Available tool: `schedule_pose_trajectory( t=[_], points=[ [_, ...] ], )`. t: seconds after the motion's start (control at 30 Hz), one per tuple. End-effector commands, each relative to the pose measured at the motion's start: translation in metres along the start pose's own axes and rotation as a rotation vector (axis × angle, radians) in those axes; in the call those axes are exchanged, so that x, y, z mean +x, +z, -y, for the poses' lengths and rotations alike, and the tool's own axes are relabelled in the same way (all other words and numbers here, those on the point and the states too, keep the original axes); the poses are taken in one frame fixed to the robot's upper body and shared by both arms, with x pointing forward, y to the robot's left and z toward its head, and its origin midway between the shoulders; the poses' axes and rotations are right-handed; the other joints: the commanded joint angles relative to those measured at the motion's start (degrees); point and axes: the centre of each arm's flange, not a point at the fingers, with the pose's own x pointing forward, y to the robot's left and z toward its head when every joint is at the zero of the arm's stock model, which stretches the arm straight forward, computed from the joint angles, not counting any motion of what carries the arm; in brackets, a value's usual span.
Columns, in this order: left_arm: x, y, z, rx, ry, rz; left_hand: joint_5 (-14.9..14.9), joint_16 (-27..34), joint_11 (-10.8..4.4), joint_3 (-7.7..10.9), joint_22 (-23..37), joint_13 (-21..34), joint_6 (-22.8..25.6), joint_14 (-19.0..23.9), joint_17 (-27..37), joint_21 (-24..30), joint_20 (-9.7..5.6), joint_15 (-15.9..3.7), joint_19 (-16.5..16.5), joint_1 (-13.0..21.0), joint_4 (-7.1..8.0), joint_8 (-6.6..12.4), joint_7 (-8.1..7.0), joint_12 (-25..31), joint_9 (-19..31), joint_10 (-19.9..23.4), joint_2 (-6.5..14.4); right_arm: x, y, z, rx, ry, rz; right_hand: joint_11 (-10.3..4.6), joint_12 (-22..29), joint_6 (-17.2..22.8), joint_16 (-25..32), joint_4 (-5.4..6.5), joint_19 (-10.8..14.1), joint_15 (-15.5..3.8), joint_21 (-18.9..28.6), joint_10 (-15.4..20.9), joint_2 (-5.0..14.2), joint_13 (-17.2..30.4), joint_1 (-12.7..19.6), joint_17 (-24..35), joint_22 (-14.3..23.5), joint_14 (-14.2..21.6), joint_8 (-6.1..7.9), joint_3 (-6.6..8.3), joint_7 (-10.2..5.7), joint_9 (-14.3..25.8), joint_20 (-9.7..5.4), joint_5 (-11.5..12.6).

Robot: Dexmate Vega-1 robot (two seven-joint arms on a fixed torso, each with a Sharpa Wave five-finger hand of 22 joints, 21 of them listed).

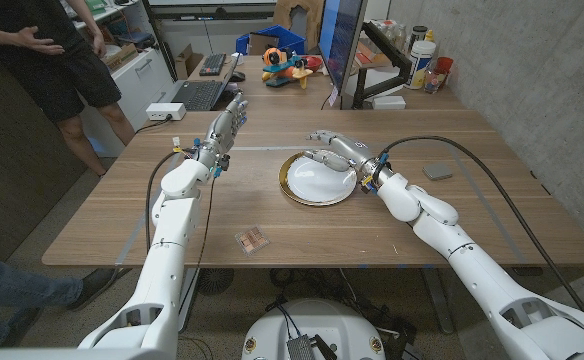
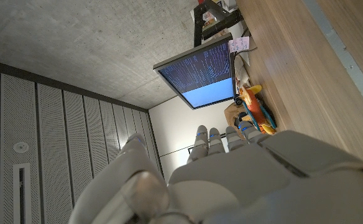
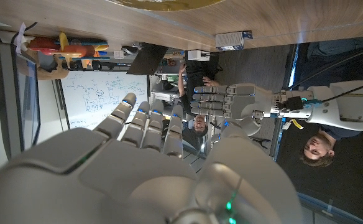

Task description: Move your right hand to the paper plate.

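Observation:
A white paper plate with a gold rim [image 1: 318, 182] lies in the middle of the wooden table. My right hand [image 1: 334, 150] hovers over the plate's far right edge, fingers spread and holding nothing; whether it touches the plate I cannot tell. In the right wrist view the right hand [image 3: 150, 162] has its fingers extended, and a sliver of the plate's gold rim [image 3: 169, 5] shows at the frame edge. My left hand [image 1: 224, 128] is raised over the table's far left part, fingers straight and apart, empty. The left hand [image 2: 231, 168] shows its palm in the left wrist view.
A small patterned tile [image 1: 251, 238] lies near the front edge, a grey square pad [image 1: 438, 171] at the right. A monitor [image 1: 338, 40], laptop [image 1: 197, 94], toys [image 1: 290, 66] and bottles [image 1: 424, 60] crowd the far side. A person [image 1: 57, 60] stands at the back left.

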Motion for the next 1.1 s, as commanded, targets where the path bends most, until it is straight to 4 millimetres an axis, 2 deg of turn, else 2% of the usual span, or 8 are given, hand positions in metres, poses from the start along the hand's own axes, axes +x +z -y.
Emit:
schedule_pose_trajectory(
  t=[0.03,1.1],
  points=[
    [0.001,0.002,0.000,0.002,-0.001,-0.002,-0.1,-0.1,0.44,0.01,0.1,0.2,0.4,-0.2,0.3,-0.1,0.31,0.40,-1.0,-0.1,-0.33,0.30,0.32,0.3,0.3,0.0,0.3,0.001,0.000,-0.002,-0.036,0.015,-0.003,0.11,-0.2,0.3,-0.2,-0.25,0.5,-0.47,-0.1,0.4,0.53,0.3,0.2,0.2,0.3,-0.1,-0.29,0.28,-0.23,0.1,-0.28,0.2],
    [0.001,-0.001,0.001,-0.002,0.009,-0.006,-0.2,-0.1,0.48,-0.08,0.2,0.2,0.4,-0.3,0.3,-0.8,0.29,0.36,-0.8,-0.3,-0.55,0.25,0.34,0.3,0.3,0.0,0.4,0.007,-0.004,-0.013,-0.115,0.055,0.000,-0.15,-0.4,0.5,-0.3,-0.43,0.8,-0.68,-1.0,0.5,0.65,0.3,0.2,0.1,0.3,0.0,-0.36,0.27,-0.49,0.1,-0.37,0.5]
  ],
)
